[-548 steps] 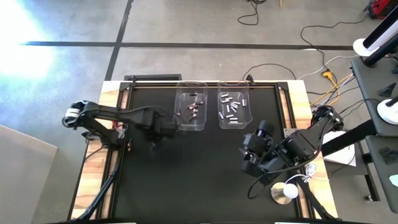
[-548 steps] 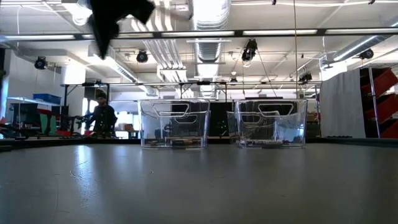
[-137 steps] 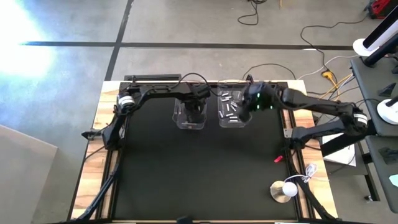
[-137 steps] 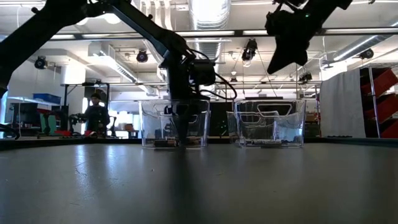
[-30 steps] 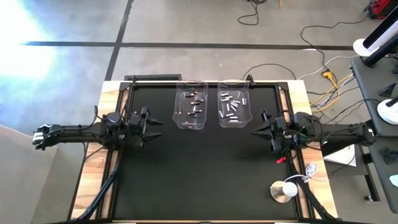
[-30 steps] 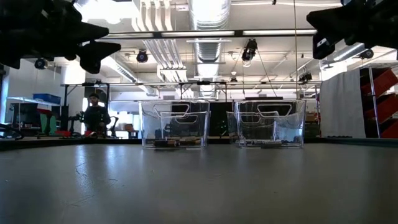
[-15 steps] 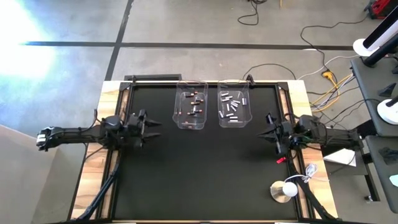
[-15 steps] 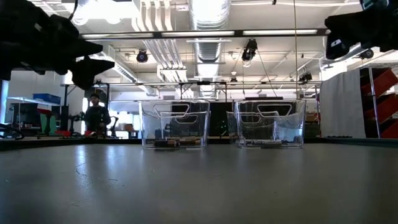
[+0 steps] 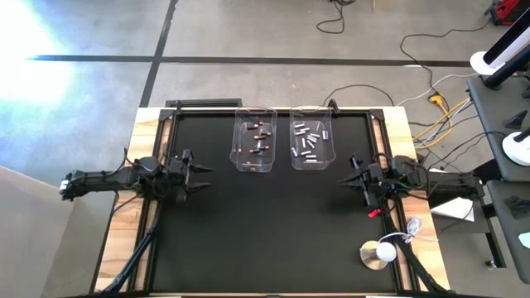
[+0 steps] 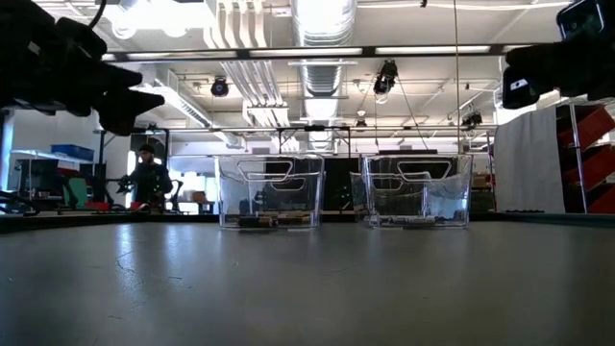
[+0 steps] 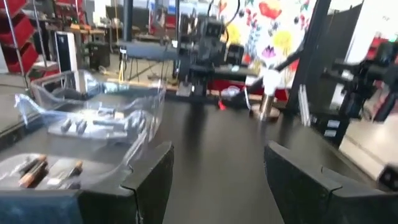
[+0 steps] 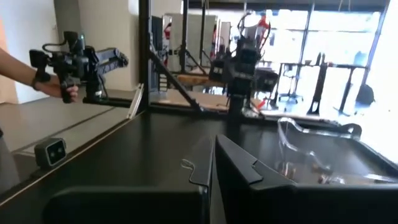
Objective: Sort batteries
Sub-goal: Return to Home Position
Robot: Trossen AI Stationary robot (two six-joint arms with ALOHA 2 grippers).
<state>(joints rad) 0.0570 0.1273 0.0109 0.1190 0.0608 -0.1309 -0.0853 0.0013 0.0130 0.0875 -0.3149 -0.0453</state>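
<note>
While both arms were held up at the table's side edges, every battery that showed lay inside 1 of 2 clear bins at the far middle of the black mat [image 9: 265, 240]. The dark batteries [image 9: 258, 142] lay flat in the left bin [image 9: 239, 162], the silvery batteries [image 9: 308, 144] flat in the right bin [image 9: 330, 154]. Their long axes pointed every which way, so no single approach angle would suit them all.

The left gripper [image 9: 199, 171] hung near the left edge, aimed inward across the mat. In the left wrist view its 2 fingers [image 11: 149, 180] stood wide apart with nothing between them. The right gripper [image 9: 346, 180] mirrored it near the right edge. In the right wrist view its fingers [image 12: 239, 165] were pressed together, holding nothing.

From either gripper the bins lay inward and toward the far side. The left arm was nearer the dark batteries and the right arm nearer the silvery ones. Sorting looked finished, and the step in hand looked like parking the arms.

Only bare mat lay between each gripper and its bin, though the bin walls would force any reach to come over the rim. A white ball on a round base [image 9: 383, 251] and a small red item [image 9: 370, 213] sat near the right arm, off that line. Beyond the table a person [image 10: 149, 180] stood in the room, and a hand [image 12: 65, 92] gripped a dark device.
</note>
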